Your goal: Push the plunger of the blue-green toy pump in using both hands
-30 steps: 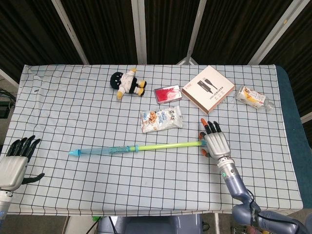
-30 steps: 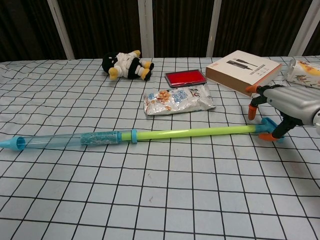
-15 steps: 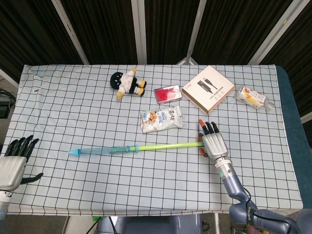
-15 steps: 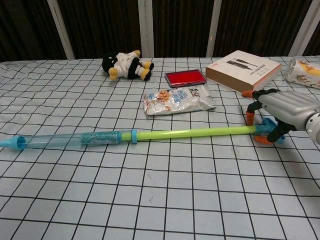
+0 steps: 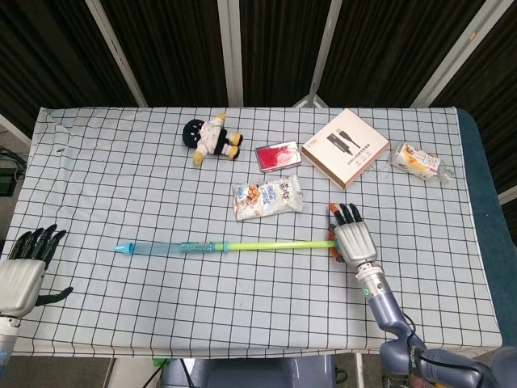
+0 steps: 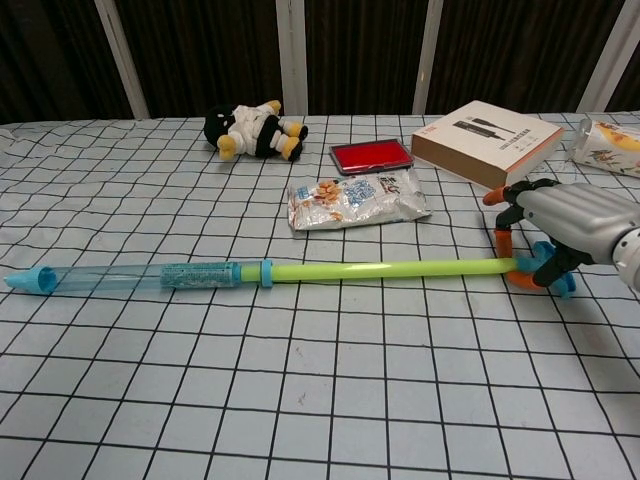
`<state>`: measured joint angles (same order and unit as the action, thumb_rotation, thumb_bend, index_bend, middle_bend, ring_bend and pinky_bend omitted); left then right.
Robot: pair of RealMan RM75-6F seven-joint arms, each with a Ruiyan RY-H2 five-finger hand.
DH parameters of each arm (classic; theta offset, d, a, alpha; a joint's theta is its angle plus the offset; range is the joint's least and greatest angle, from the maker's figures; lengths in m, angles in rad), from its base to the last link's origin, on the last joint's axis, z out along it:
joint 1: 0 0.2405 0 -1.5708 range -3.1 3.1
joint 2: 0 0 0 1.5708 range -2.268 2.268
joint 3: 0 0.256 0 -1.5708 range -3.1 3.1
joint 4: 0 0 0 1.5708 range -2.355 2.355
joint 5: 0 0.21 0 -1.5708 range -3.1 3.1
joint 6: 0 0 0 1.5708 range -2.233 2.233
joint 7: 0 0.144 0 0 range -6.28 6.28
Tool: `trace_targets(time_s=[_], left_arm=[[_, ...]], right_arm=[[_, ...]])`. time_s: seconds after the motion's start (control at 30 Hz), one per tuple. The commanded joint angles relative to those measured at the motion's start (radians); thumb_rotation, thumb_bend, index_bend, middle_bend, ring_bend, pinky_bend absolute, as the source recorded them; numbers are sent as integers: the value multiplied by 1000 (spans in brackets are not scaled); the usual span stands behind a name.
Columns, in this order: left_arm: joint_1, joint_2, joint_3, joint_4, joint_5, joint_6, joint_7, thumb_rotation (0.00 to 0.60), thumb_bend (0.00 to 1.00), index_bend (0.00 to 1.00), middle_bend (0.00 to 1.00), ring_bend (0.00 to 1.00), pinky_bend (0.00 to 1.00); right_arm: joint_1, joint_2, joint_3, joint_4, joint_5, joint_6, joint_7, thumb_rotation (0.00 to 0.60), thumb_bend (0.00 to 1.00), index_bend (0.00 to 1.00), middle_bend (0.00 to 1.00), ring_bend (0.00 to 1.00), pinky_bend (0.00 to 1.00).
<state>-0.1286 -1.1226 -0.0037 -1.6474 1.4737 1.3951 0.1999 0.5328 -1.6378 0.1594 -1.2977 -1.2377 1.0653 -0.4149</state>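
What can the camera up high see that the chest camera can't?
Only the head view shows the left hand, open at the table's near left edge, and the whole snack bottle at the far right. Only the chest view shows, side-on, the right hand's fingers curled around the plunger's handle. Both show the right hand, the toy pump, the yellow plunger rod, the doll, the snack bag, the red case and the box.

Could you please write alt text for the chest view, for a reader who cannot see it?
The right hand grips the handle end of a long blue-green toy pump lying across a checkered table, its yellow-green plunger fully extended. Behind lie a snack bag, plush toy, red case and box.
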Motion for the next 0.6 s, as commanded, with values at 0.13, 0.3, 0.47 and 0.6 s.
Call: trace_targets(time_s=[0.13,0.3,0.47,0.6], left_arm=[[-2,2,8,-4,14,-2,6,600,59,0,0,0,0],[-7,4,9,-18,11,-14,15,600,80,0,0,0,0],[-23,7,-2,-55,-16,-45,32,600,91,0,0,0,0],[-52,4,-21,-90,-48,-81,97,600,99,19,0,0,0]], right_arm=[[-27,64,-16,-96,-7,29,-5,600,429,665,138,0,0],[-48,128,-35,-170,-19,45,-6,600,428,666,138,0,0],[-55,161,-34,-185,-11,46,8,600,428,667,139,1,0],[-57,175,-27,-175,4,40,31,600,428,672,143,2,0]])
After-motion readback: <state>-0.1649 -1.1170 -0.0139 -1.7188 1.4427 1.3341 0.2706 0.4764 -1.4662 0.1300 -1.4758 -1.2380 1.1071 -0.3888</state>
